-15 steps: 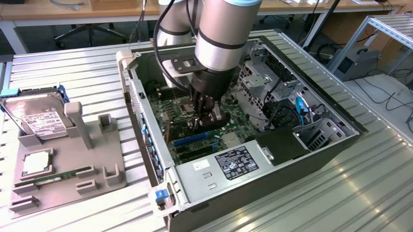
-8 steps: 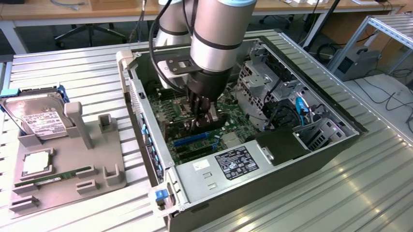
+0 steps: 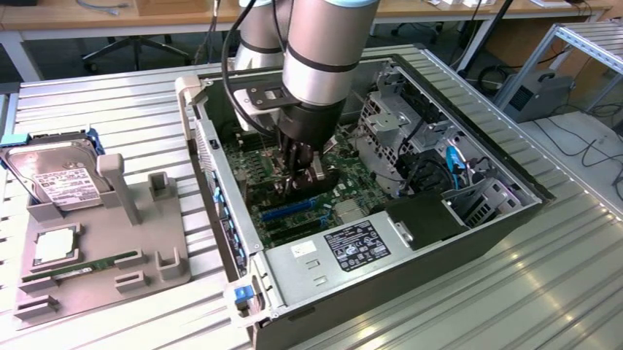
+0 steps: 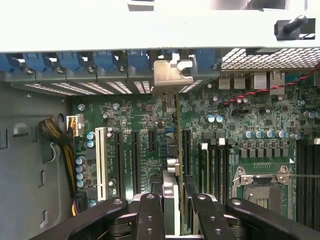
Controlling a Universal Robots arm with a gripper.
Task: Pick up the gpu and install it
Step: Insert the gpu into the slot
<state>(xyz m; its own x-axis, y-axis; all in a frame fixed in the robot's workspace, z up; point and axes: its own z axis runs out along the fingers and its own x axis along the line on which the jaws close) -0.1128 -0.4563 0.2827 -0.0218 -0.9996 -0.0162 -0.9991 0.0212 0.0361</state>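
A: Where do we find the gpu (image 4: 176,150)?

B: Edge-on between the fingers (image 4: 150,210), which are partly closed upon it. We see its long axis running from the fingers at the bottom centre of the wrist frame up to its pale bracket (image 4: 170,75) at the case's (image 3: 486,226) rear wall.

A: And relative to the motherboard (image 4: 145,135)?

B: Upright over the slots; in the exterior frame's centre the gripper (image 3: 297,171) stands low inside the case. We cannot tell whether it is seated.

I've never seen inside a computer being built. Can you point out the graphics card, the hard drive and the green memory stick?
gpu (image 4: 176,145): wrist view, on the card's thin top edge.
hard drive (image 3: 60,179): exterior view, on its white label.
memory stick (image 3: 83,267): exterior view, on the middle of the green strip.
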